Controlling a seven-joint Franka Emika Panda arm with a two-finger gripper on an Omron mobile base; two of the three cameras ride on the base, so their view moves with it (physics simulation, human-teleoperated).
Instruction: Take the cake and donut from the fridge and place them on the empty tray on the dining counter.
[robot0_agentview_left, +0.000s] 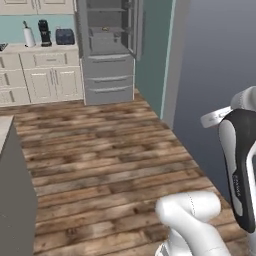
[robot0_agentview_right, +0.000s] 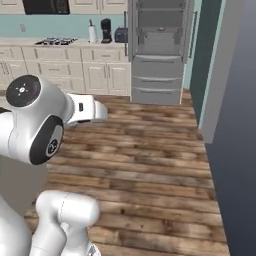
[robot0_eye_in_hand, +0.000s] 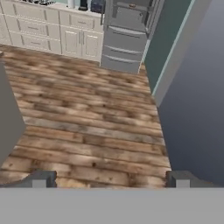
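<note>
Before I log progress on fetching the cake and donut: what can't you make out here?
- Fridge shelves, left and right base views: contents too small and far to identify; no cake or donut discernible.
- Fridge top, hand view: cut off by the frame edge.
- End effector: open, nothing between the fingers.

Warm plank wood floor (robot0_agentview_left: 110, 165) runs to cream base cabinets (robot0_agentview_left: 40, 80) under a pale teal backsplash (robot0_agentview_left: 15, 27); a teal wall (robot0_agentview_right: 207, 65) stands to the right
</note>
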